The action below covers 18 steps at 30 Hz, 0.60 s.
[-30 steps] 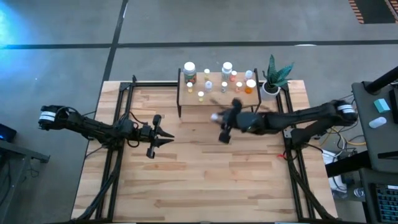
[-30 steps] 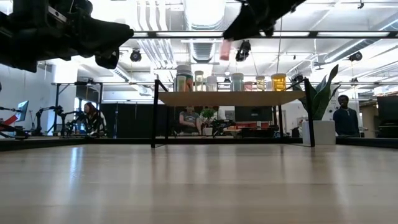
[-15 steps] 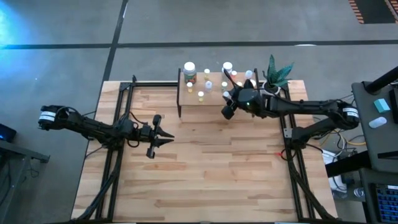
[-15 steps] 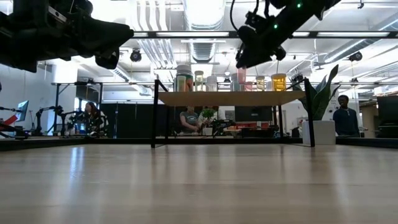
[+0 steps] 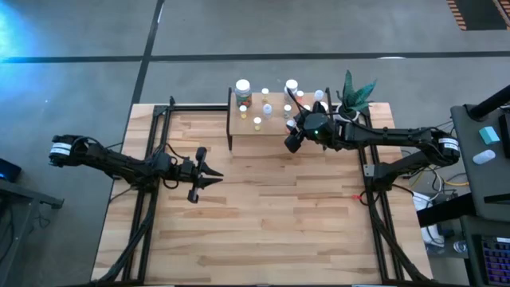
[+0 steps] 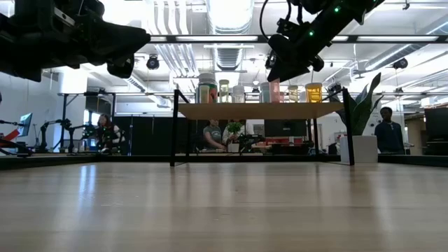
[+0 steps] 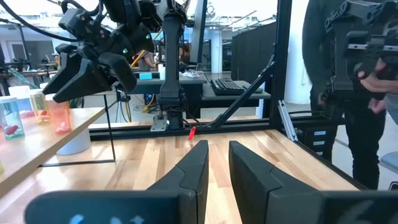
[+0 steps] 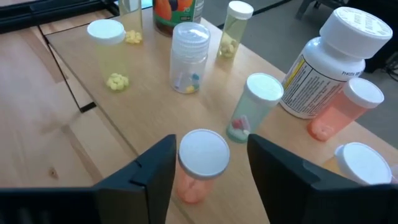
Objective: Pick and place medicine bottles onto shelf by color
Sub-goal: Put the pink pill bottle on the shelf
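- The right gripper (image 8: pixel 208 163) hovered over the shelf (image 5: pixel 275 127), jaws parted around an orange bottle (image 8: pixel 200 165) standing there, not gripping it.
- Well away from the shelf, the left gripper (image 5: pixel 213 177) waited, nearly closed, empty.

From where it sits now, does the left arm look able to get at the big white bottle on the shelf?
Probably yes: the left gripper waits over bare table, though the big white bottle is at the shelf's back edge, behind smaller bottles.

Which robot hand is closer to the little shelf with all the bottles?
The right gripper: it hangs over the shelf's front edge, fingers astride an orange bottle. The left gripper waits over the table, away from the shelf.
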### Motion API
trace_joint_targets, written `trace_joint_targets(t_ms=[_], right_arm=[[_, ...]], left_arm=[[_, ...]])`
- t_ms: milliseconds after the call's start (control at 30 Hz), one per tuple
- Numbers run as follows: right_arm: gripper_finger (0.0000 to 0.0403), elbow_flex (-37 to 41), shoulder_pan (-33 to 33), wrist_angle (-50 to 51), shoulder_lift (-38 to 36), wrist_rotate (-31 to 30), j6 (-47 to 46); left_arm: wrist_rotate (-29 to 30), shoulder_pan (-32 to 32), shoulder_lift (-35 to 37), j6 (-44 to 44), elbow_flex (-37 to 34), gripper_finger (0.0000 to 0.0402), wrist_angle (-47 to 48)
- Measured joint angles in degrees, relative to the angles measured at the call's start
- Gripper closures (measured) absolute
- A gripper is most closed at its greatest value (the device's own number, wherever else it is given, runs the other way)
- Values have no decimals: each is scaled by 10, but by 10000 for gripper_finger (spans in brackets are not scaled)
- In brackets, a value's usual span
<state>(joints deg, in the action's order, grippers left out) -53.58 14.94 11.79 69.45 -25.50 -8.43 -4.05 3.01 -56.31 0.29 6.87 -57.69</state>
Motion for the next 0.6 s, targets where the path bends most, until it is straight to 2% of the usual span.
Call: trace_joint_targets(t_ms=[300, 600], right_arm=[[195, 0, 18, 0, 0, 0, 8], [190, -2, 27, 1, 0, 0, 20]], left_arm=[[0, 0, 0, 0, 0, 357, 0], [0, 0, 0, 0, 0, 357, -1]])
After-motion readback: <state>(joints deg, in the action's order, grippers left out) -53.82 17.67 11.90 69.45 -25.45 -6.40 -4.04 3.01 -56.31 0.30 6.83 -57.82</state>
